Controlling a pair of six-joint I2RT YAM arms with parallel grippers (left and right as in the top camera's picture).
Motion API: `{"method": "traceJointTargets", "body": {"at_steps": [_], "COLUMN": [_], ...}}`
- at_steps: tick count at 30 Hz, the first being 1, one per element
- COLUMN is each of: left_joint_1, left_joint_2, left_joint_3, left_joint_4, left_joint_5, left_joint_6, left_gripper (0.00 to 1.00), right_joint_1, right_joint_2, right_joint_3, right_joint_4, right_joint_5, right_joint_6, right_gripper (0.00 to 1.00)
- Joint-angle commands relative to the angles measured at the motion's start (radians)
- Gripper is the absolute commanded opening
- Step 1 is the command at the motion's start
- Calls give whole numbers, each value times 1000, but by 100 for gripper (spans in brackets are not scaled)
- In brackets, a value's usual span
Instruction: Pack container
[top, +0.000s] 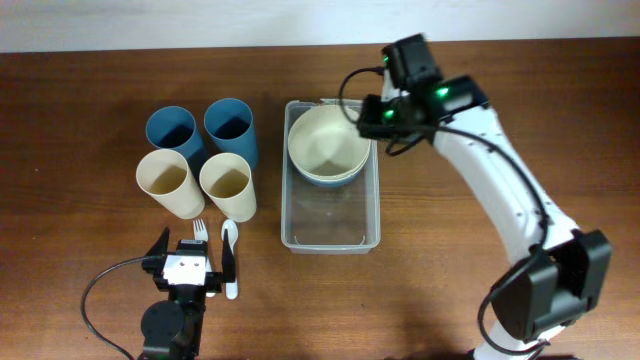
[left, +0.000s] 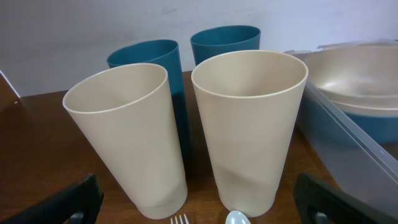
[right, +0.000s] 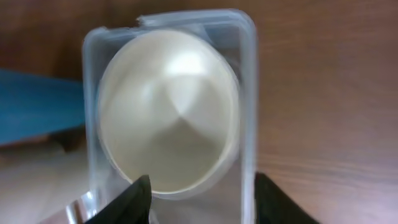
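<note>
Lower left, the left tool (top: 193, 250) stands wide open and empty. At centre frame, the clear container (top: 330, 235) sits on the counter (top: 90, 110), a cream bowl (top: 328, 145) in its upper end. At its upper right rim, the right tool (right: 202, 200) looks partly open and grips nothing, though that view is blurred.

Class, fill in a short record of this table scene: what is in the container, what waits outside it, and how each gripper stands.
container: clear bin, cream bowl nested in blue bowl at far end
outside: two blue cups, two cream cups, fork, spoon
left gripper: jaws open, beside fork and spoon
right gripper: jaws open over the bowls, empty
</note>
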Motion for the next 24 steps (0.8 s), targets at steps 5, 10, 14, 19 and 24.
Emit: {"method": "traceJointTargets", "body": {"at_steps": [5, 10, 14, 19, 24], "left_joint_1": [2, 2, 2, 2, 2], "left_joint_2": [-10, -10, -10, -10, -10], "left_joint_3": [-5, -5, -5, -5, -5], "left_joint_4": [2, 2, 2, 2, 2], "left_joint_5": [7, 7, 7, 7, 7], "left_joint_6": [16, 16, 16, 16, 16], "left_gripper": [100, 100, 100, 100, 100], "right_joint_1": [-212, -404, -542, -674, -750], "right_joint_2": [-64, -64, -64, -63, -63], "right_joint_3": [85, 84, 84, 84, 84], "right_joint_4": [-246, -355, -386, -420, -426], "right_joint_5": [47, 51, 50, 50, 50], "right_joint_6": [-64, -66, -65, -65, -65], "right_gripper": [58, 67, 74, 94, 99]}}
